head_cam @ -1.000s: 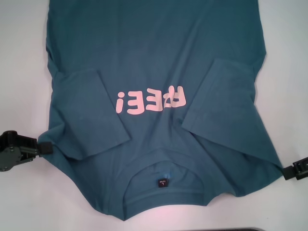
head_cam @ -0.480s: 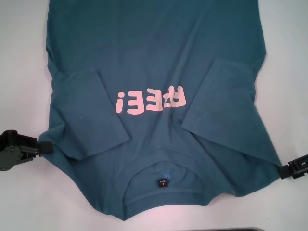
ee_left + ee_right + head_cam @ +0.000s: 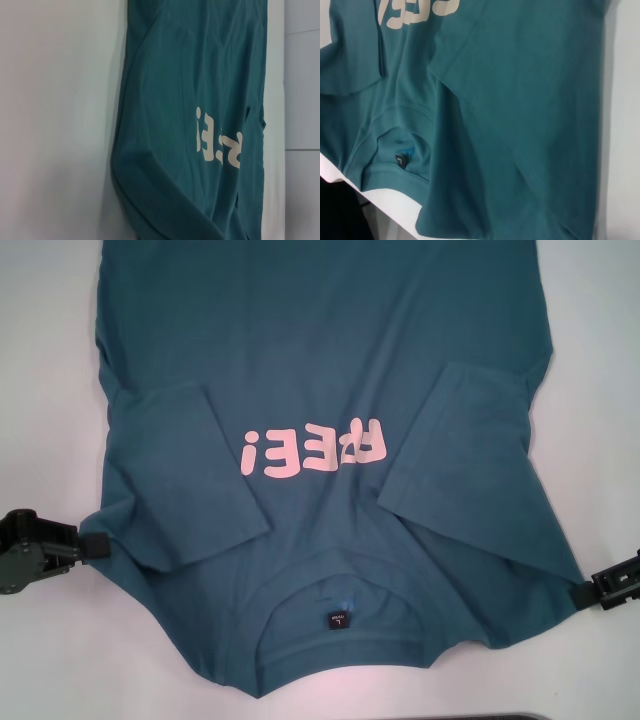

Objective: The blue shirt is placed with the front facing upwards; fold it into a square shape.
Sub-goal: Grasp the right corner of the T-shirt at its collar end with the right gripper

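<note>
White counter (image 3: 40,390) is carrying the blue shirt (image 3: 330,350), lying front up w/ both sleeves folded inward over the chest and the collar nearest the robot. Pink lettering (image 3: 313,451) is sitting mid-chest, black neck label (image 3: 339,621) inside the collar. Left pincer (image 3: 92,547) is touching the shirt's left shoulder edge, right pincer (image 3: 585,592) at the right shoulder corner; can't tell if either is gripping.
</note>
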You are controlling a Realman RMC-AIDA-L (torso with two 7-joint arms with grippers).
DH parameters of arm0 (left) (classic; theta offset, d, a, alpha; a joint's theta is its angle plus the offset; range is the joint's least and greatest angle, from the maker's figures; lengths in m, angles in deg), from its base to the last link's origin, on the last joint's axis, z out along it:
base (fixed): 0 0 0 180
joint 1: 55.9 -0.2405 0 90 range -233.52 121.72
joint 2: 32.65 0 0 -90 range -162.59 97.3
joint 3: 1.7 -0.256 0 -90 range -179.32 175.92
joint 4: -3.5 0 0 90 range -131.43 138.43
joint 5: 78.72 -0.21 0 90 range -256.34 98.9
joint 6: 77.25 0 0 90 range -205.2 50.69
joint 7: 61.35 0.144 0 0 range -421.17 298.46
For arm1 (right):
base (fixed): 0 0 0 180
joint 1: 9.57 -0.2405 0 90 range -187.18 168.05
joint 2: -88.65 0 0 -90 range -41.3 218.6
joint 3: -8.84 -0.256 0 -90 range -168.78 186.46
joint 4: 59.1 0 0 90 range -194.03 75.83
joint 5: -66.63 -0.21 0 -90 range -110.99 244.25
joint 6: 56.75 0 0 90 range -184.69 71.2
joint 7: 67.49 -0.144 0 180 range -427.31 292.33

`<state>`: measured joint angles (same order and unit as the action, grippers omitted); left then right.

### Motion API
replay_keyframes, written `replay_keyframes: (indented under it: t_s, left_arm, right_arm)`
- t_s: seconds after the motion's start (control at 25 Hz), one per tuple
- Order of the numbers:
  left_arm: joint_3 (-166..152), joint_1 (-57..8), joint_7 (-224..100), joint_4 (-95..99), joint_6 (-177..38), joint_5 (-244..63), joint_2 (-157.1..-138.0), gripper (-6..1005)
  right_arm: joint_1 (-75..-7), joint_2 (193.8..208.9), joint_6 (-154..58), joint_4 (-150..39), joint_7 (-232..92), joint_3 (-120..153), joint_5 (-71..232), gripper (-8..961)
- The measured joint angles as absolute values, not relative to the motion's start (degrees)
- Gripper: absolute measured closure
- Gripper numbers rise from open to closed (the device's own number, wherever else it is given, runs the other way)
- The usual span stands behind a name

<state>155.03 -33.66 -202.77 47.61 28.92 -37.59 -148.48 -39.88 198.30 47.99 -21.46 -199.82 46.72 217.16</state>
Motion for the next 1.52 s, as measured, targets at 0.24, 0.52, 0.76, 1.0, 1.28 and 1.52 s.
replay_keyframes:
  t_s: [0.24, 0.52, 0.76, 1.0, 1.28, 1.52]
  left_arm:
    - [155.20, -33.72, -202.69, 47.62, 28.92, -37.59, -148.48, 972]
    - [155.18, -33.82, -202.67, 47.62, 28.92, -37.59, -148.48, 971]
    - [155.08, -33.69, -202.57, 47.61, 28.92, -37.59, -148.48, 971]
    - [155.09, -33.59, -202.54, 47.43, 28.92, -37.59, -148.48, 971]
    - [155.22, -33.57, -202.44, 47.17, 28.92, -37.59, -148.48, 972]
    - [155.10, -33.49, -202.42, 47.17, 28.91, -37.59, -148.48, 971]
  right_arm:
    - [-40.40, 198.42, 47.65, -21.95, -200.11, 46.92, 217.22, 214]
    - [-40.52, 198.42, 47.06, -22.01, -200.65, 47.11, 218.68, 214]
    - [-40.91, 198.77, 46.68, -22.01, -201.04, 47.22, 218.84, 214]
    - [-41.82, 199.18, 46.52, -22.08, -201.07, 47.33, 218.95, 214]
    - [-42.41, 199.45, 46.42, -22.90, -201.24, 47.44, 219.04, 214]
    - [-42.95, 200.01, 46.97, -22.93, -200.81, 46.79, 217.88, 214]
